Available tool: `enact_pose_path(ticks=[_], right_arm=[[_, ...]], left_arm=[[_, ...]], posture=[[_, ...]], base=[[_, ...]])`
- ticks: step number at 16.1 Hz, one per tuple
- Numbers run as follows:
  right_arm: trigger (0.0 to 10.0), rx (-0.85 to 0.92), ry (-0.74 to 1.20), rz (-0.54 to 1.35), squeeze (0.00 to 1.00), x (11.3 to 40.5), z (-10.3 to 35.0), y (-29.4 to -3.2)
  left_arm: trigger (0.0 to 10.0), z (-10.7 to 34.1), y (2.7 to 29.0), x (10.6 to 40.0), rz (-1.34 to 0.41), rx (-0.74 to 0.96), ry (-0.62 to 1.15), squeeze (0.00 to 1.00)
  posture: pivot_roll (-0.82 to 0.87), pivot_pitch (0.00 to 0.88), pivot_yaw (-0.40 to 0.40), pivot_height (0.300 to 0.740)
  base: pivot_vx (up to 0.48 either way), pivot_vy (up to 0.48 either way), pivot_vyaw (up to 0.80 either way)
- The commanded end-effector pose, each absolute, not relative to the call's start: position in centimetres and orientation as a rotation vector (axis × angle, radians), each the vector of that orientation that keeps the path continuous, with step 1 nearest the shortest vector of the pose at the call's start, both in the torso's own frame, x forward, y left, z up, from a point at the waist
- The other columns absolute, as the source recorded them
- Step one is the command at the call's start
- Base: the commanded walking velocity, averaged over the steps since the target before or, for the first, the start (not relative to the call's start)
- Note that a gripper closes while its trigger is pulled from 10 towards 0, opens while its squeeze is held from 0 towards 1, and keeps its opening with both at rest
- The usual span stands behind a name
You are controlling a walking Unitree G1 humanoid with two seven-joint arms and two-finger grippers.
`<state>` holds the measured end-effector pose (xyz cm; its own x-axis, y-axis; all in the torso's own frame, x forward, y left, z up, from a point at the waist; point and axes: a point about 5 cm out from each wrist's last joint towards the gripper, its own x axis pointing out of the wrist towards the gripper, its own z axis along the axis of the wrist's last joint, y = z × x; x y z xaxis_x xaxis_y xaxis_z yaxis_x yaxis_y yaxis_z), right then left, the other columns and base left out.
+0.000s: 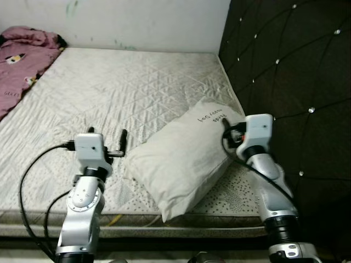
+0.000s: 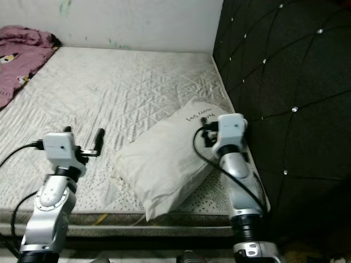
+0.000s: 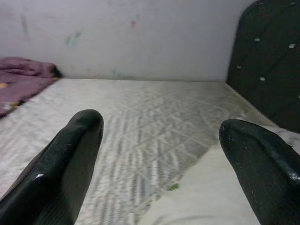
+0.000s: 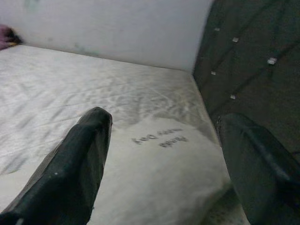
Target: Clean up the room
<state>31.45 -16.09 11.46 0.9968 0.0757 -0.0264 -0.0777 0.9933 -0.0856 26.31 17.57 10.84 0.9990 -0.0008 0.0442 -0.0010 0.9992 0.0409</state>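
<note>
A white pillow [image 1: 186,159] with handwriting near its far end lies askew at the near right corner of the bare mattress [image 1: 126,87], close to the headboard. My right gripper [image 4: 161,122] hovers open over the pillow's far end, with nothing between its fingers [image 4: 89,154]. Just left of the pillow's near corner, my left gripper [image 1: 108,134] is held open above the mattress, its two black fingers [image 1: 124,135] pointing toward the wall. The pillow's edge [image 3: 211,192] shows beside one left finger in the left wrist view.
A crumpled pink blanket [image 1: 22,60] lies at the mattress's far left corner. A black tufted headboard [image 1: 296,82] stands along the right side. A white wall [image 1: 137,22] closes off the far edge. The mattress's front edge [image 1: 164,230] is just before me.
</note>
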Motion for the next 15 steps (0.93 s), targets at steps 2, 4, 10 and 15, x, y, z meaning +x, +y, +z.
enact_pose_path(ticks=[2,4,10,15], right_arm=[[10.0,-0.087,0.003,0.086,0.00,31.8,12.1,-15.8],[10.0,-0.084,-0.005,0.086,0.00,32.0,12.3,-15.6],[10.0,-0.065,-0.024,0.104,0.00,31.9,12.6,-14.4],[10.0,0.005,-0.003,0.130,0.00,31.2,11.9,-13.5]], left_arm=[[10.0,11.2,18.4,26.6,0.070,0.072,-0.012,0.00],[10.0,11.7,18.4,26.5,0.015,0.057,-0.061,0.00],[10.0,11.7,17.7,26.2,-0.011,0.040,-0.048,0.00],[10.0,10.7,18.1,25.6,0.047,0.056,-0.006,0.00]], posture=[[-0.09,0.000,-0.039,0.740],[-0.08,0.000,-0.034,0.740],[-0.08,0.000,-0.011,0.740],[-0.08,0.000,-0.014,0.740]], base=[[0.000,0.000,0.00],[0.000,0.000,-0.80],[0.000,0.000,-0.29],[0.000,0.000,0.00]])
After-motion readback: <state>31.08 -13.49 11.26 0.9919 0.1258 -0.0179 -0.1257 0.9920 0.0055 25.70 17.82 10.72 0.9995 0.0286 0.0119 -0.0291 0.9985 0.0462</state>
